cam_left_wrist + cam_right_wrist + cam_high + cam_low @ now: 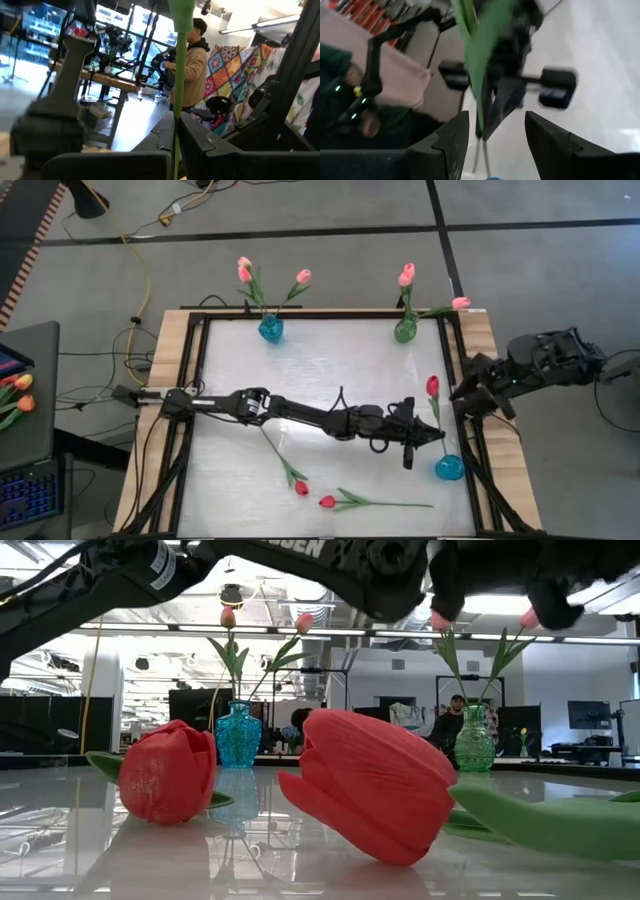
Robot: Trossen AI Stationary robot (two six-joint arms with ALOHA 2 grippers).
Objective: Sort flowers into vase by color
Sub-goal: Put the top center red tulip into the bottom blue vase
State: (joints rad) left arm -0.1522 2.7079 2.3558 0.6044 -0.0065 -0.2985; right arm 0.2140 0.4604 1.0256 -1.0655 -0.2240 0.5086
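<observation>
A red tulip (pixel 432 386) stands nearly upright at the table's right side, with my left gripper (pixel 420 436) shut on its green stem (pixel 179 60). The stem runs down toward a small blue vase (pixel 448 468); whether its lower end is inside, I cannot tell. My right gripper (pixel 496 120) stands open just off the table's right edge (pixel 465 395), pointing at that tulip and touching nothing. Two more red tulips (pixel 300 487) (pixel 328 501) lie flat on the table near its front edge. In the low view their heads (pixel 170 775) (pixel 375 790) rest on the table. My left gripper pinches the red tulip's stem (pixel 176 127) between its two fingers, well below the head. The fingers come about level from the table's left and lie across the stem. The tulip stands upright in the hold, its head above the fingers.
At the table's far edge a blue vase (pixel 270 328) and a green vase (pixel 405 330) each hold pink tulips. A black frame (pixel 195 380) borders the white table. A laptop and orange tulips (pixel 15 395) sit off the table's left side. A person (pixel 192 60) stands in the room beyond.
</observation>
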